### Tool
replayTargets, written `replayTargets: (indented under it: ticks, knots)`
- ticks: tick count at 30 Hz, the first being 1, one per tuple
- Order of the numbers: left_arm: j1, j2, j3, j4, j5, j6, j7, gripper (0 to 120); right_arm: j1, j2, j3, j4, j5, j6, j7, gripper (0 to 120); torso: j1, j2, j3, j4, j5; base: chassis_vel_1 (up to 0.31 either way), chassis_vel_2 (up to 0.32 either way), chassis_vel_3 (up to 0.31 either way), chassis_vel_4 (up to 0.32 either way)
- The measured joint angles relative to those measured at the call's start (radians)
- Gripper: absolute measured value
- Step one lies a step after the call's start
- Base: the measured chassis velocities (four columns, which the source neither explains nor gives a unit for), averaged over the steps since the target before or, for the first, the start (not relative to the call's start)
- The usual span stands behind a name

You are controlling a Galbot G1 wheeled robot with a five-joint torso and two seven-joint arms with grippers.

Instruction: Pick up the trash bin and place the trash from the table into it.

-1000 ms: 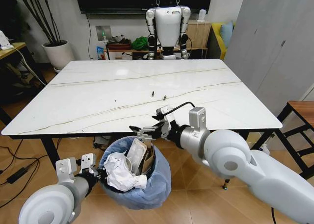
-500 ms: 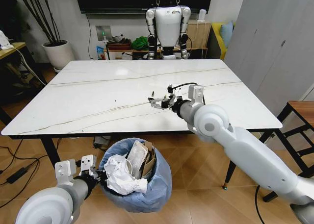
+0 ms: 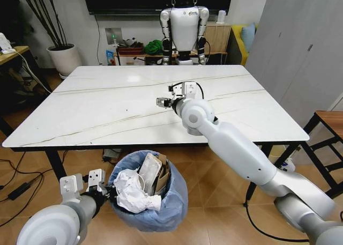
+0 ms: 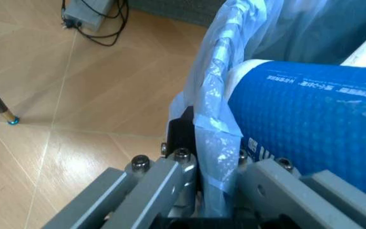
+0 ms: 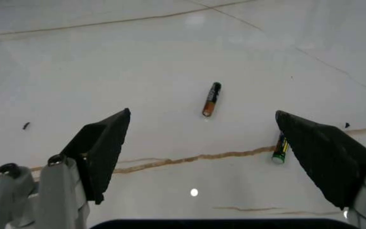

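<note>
Since a moment ago the right gripper (image 3: 163,101) has swung from the table's near edge out over the middle of the table (image 3: 96,103), toward twelve o'clock. Two small batteries lie there: one copper-and-black (image 5: 211,99), one green-and-black (image 5: 279,148). Its fingers are spread wide and empty, the copper battery between them. Below the table edge, the left gripper (image 4: 199,169) pinches the trash bin (image 3: 161,205) by its bag-lined rim, keeping it ready at six o'clock, already full of crumpled paper (image 3: 131,188) and cardboard.
</note>
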State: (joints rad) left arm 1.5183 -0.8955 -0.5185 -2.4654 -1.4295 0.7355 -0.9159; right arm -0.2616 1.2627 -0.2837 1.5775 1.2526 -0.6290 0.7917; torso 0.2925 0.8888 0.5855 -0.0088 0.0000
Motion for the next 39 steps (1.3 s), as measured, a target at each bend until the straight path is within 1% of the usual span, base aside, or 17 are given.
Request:
replayTargets:
  ticks: [6,11,15,17,24,26,27,29,30,32,34,38,39]
  knots:
    - [-0.002,0.000,-0.001,0.002,-0.006,0.000,0.000,0,0.003,-0.001,0.003,-0.052,0.019,-0.002,-0.001,79,0.000,0.000,0.000,0.0001,0.0000,0.000,0.000,0.000,0.000]
    - [-0.002,0.004,-0.012,0.002,-0.015,0.000,0.000,0,0.004,-0.016,0.005,-0.072,0.029,-0.005,-0.001,71,0.000,0.000,0.000,0.0000,0.0001,0.000,0.000,0.000,0.000]
    - [-0.003,0.003,-0.012,0.002,-0.016,0.000,0.000,0,0.003,-0.017,0.005,-0.079,0.029,-0.005,-0.001,68,0.000,0.000,0.000,0.0001,0.0000,0.000,0.000,0.000,0.000]
    - [-0.004,0.003,-0.012,0.002,-0.017,0.000,0.000,0,0.000,-0.020,0.005,-0.084,0.030,-0.007,-0.002,64,0.000,0.000,0.000,0.0003,0.0001,0.000,0.000,0.000,0.000]
    - [-0.003,-0.002,-0.015,0.002,-0.017,0.000,0.000,0,-0.010,-0.025,0.006,-0.089,0.028,-0.008,-0.004,57,0.000,0.000,0.000,0.0002,0.0001,0.000,0.000,0.000,0.000]
    - [-0.003,-0.002,-0.019,0.002,-0.018,0.000,0.000,0,-0.010,-0.026,0.006,-0.090,0.027,-0.009,-0.004,49,0.000,0.000,0.000,0.0002,0.0001,0.000,0.000,0.000,0.000]
    - [-0.003,-0.002,-0.019,0.002,-0.018,0.000,0.000,0,-0.010,-0.026,0.006,-0.090,0.027,-0.009,-0.004,49,0.000,0.000,0.000,0.0002,0.0001,0.000,0.000,0.000,0.000]
    - [-0.003,-0.002,-0.021,0.002,-0.019,0.000,0.000,0,-0.010,-0.027,0.006,-0.091,0.027,-0.009,-0.005,36,0.000,0.000,0.000,0.0002,0.0001,0.000,0.000,0.000,0.000]
    - [-0.003,-0.002,-0.021,0.002,-0.019,0.000,0.000,0,-0.010,-0.027,0.006,-0.091,0.027,-0.009,-0.005,36,0.000,0.000,0.000,0.0002,0.0001,0.000,0.000,0.000,0.000]
    - [-0.003,-0.002,-0.021,0.001,-0.020,0.000,0.000,0,-0.010,-0.030,0.006,-0.091,0.026,-0.009,-0.005,28,0.000,0.000,0.000,0.0002,0.0000,0.000,0.000,0.000,0.000]
    - [-0.003,-0.002,-0.021,0.000,-0.020,0.000,0.000,0,-0.012,-0.032,0.005,-0.089,0.026,-0.008,-0.005,26,0.000,0.000,0.000,0.0002,0.0001,0.000,0.000,0.000,0.000]
    - [-0.003,-0.002,-0.021,-0.002,-0.020,0.000,0.001,0,-0.015,-0.036,0.004,-0.088,0.018,-0.008,-0.005,14,0.000,0.000,0.000,0.0002,0.0000,0.000,0.000,0.000,0.000]
    - [-0.003,-0.002,-0.021,-0.002,-0.020,0.000,0.001,0,-0.015,-0.036,0.004,-0.088,0.018,-0.008,-0.005,14,0.000,0.000,0.000,0.0002,0.0000,0.000,0.000,0.000,0.000]
